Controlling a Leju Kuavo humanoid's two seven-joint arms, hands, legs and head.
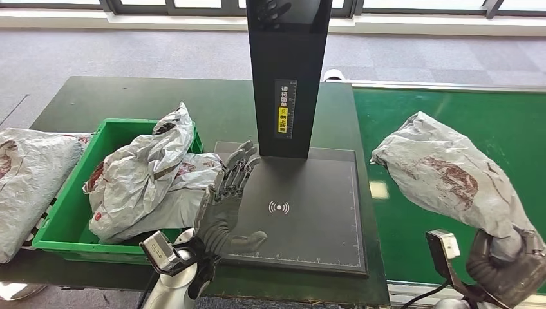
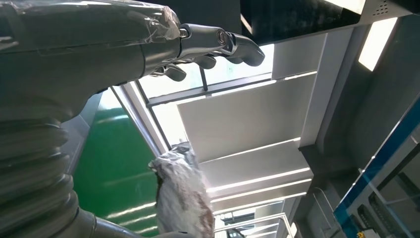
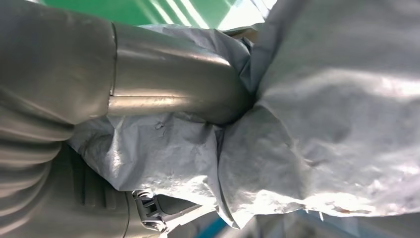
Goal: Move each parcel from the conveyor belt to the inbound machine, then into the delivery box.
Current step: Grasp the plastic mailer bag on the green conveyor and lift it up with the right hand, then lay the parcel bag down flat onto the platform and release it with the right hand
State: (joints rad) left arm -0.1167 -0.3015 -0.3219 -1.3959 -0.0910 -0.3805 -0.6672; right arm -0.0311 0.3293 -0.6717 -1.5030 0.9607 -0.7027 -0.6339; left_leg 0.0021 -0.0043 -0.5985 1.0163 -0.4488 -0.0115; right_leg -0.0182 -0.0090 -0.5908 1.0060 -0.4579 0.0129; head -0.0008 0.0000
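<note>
Right hand (image 1: 508, 267) grips grey parcel (image 1: 444, 170), held above green conveyor belt (image 1: 451, 116), right of inbound machine (image 1: 302, 206). Left hand (image 1: 225, 209) over machine's platform, fingers (image 1: 237, 168) spread, empty.

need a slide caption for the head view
Right hand holds a grey parcel over the green conveyor belt; left hand open above the inbound machine.

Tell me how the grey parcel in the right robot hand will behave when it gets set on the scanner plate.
Gripped at one end by the right robot hand, the grey parcel is a crumpled poly bag, so probably soft and likely to slump. Its film looks glossy, so possibly slippery. It holds its shape in the air, so probably light.
</note>
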